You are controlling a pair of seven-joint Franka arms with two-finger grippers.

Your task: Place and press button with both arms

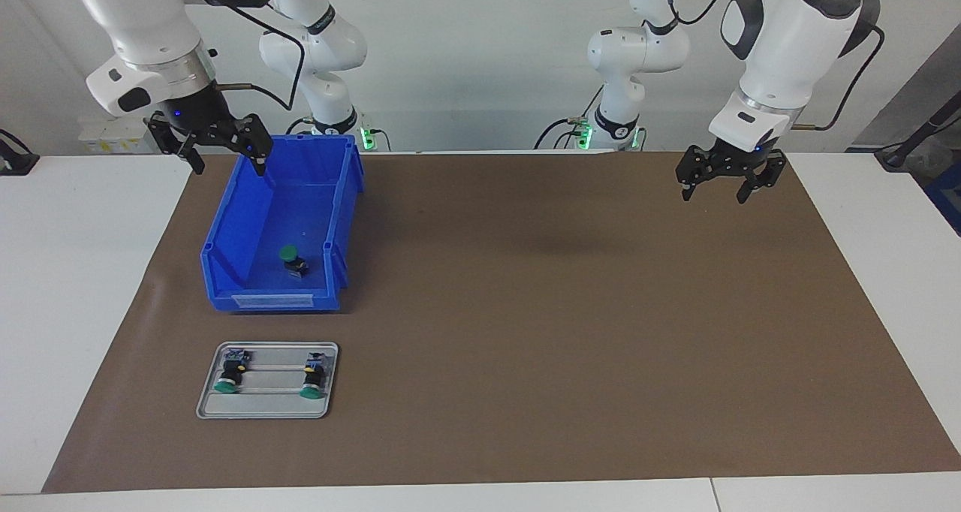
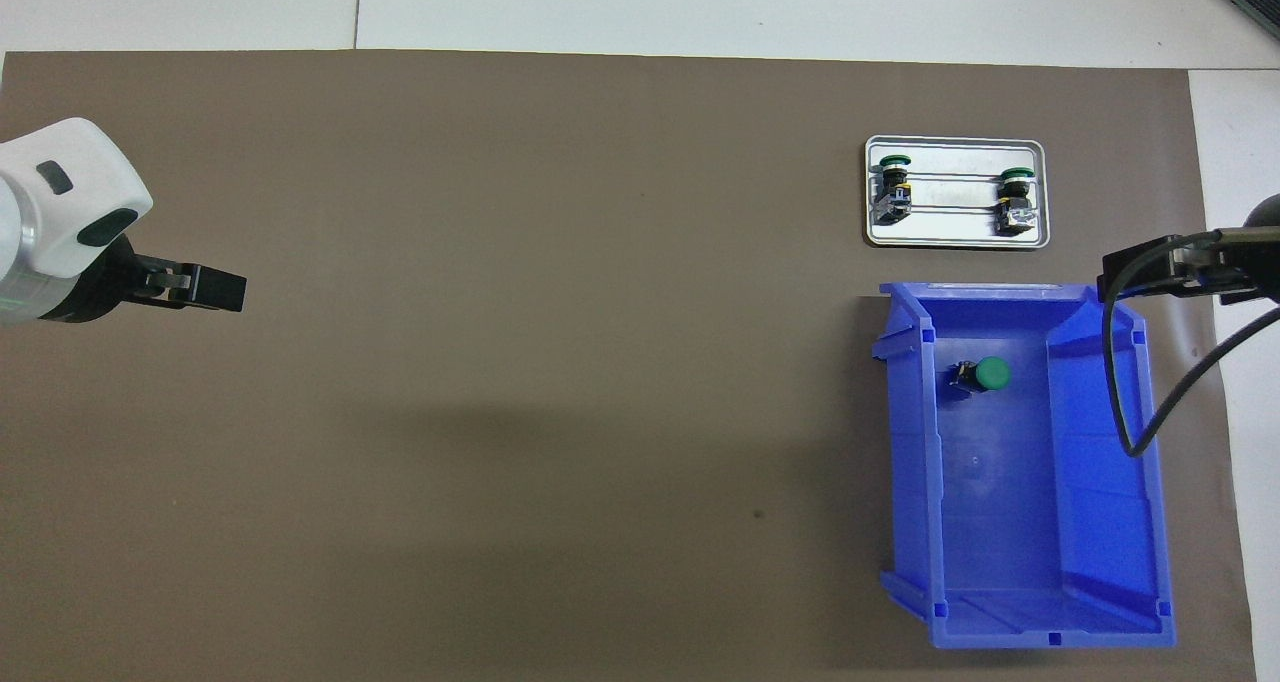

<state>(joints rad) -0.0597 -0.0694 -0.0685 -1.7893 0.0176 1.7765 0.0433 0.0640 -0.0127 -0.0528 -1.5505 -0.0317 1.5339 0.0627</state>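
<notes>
Nearest the robots, the two pincers are seen raised above the bench (image 1: 480,497), which is covered by a brown mat (image 1: 570,309). The right pincer (image 1: 225,148) is held in the air near a blue bin (image 1: 225,272), at the right arm's end of the bench; its black fingers (image 1: 257,146) are spread wide and nothing is gripped between them. In the overhead view only the edge of this pincer (image 2: 1170,267) and its trailing cable are seen, at the bin's (image 2: 1120,522) outer wall. The left pincer (image 1: 717,182) is held over the bare mat at the left arm's end, well apart from every object; its fingers (image 1: 751,185) are likewise spread wide and empty. In the overhead view it (image 2: 205,287) is shown side-on, pointing inward over the mat (image 2: 500,362).

Farther out, one button (image 1: 291,259) is found inside the bin, resting on its floor toward the end away from the robots, with its green cap uppermost and slightly tilted. It (image 2: 985,374) is touched by neither pincer.

Farthest from the robots, just beside the bin's open front, a small grey metal tray (image 1: 266,411) lies flat on the mat. Two more buttons (image 1: 229,373) (image 1: 314,375) are laid on their sides in it, apart from each other, green caps pointing away from the robots. In the overhead view the tray (image 2: 957,240) and both buttons (image 2: 892,187) (image 2: 1015,200) are seen clearly.
</notes>
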